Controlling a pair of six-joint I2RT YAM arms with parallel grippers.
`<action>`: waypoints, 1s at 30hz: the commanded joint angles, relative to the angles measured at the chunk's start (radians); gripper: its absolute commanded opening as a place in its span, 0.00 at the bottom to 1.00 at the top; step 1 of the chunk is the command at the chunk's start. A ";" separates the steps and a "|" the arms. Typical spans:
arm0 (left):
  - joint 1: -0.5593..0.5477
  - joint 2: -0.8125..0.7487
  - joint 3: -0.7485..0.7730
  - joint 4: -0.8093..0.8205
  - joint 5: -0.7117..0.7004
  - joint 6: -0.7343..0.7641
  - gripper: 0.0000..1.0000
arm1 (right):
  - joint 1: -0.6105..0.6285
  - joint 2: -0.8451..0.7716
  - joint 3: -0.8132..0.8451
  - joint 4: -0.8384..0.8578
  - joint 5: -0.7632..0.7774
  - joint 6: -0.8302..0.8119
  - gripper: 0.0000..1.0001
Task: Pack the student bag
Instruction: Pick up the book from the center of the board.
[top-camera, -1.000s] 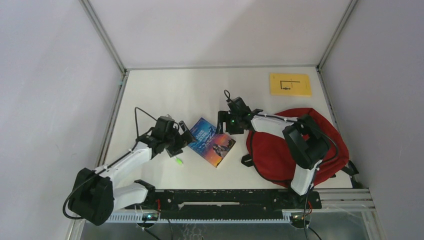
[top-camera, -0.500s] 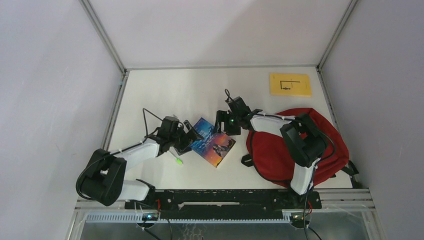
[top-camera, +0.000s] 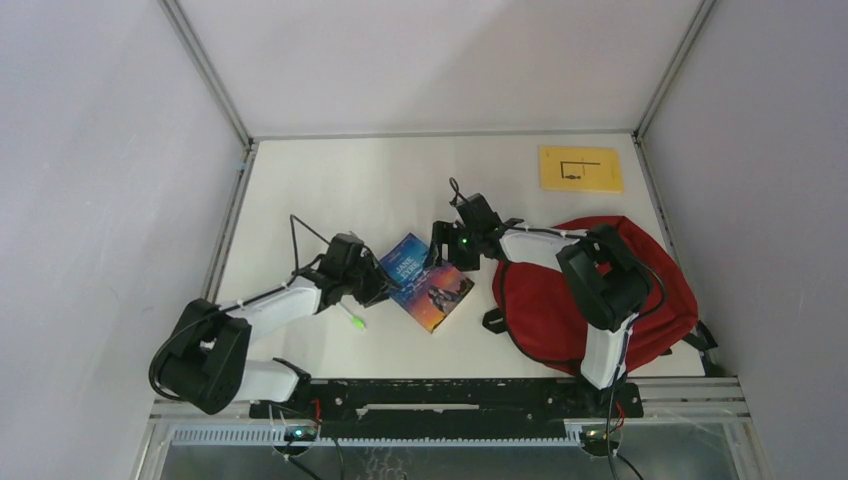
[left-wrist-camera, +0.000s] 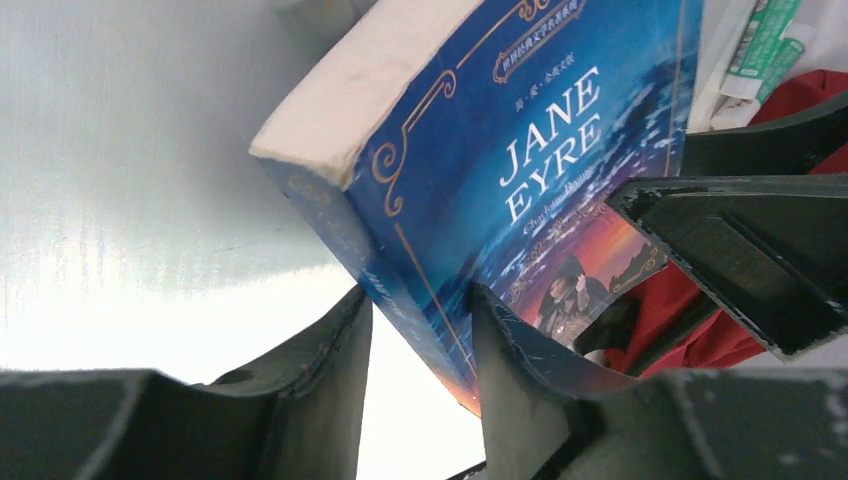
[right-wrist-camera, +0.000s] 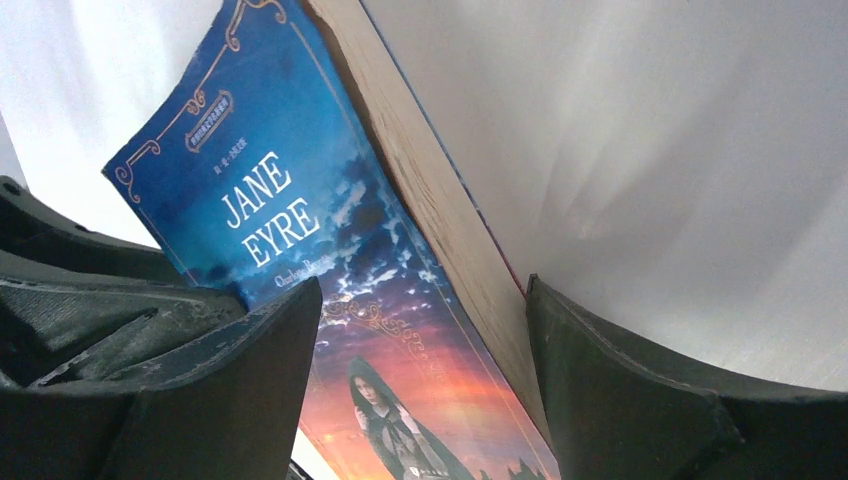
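Observation:
A blue "Jane Eyre" book (top-camera: 425, 285) is in the middle of the table, tilted, with the page side raised. My left gripper (top-camera: 378, 275) is at its left edge. In the left wrist view the jaws (left-wrist-camera: 420, 292) close on the spine corner of the book (left-wrist-camera: 540, 130), one finger on the spine and one on the cover. My right gripper (top-camera: 448, 262) holds the far right corner. Its fingers (right-wrist-camera: 422, 283) press the cover and back of the book (right-wrist-camera: 270, 200). The red student bag (top-camera: 545, 315) lies to the right, partly under the right arm.
A yellow card (top-camera: 580, 168) lies at the back right of the table. A green-tipped pen (top-camera: 352, 318) lies just below my left gripper. Green-and-white tubes (left-wrist-camera: 765, 40) show beyond the book in the left wrist view. Grey walls enclose the table on three sides.
My left arm reached right to the book and its jaws narrowed from wide open onto the spine edge. The book tipped slightly. The right gripper stayed put.

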 joint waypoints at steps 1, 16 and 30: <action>-0.021 -0.061 0.104 -0.013 -0.042 0.022 0.43 | -0.003 0.030 0.005 0.028 -0.026 -0.011 0.83; -0.030 -0.097 -0.035 0.104 -0.093 -0.035 1.00 | -0.003 0.058 -0.030 0.085 -0.061 0.021 0.83; -0.030 -0.134 -0.247 0.501 -0.161 -0.017 1.00 | -0.013 0.062 -0.052 0.115 -0.084 0.042 0.83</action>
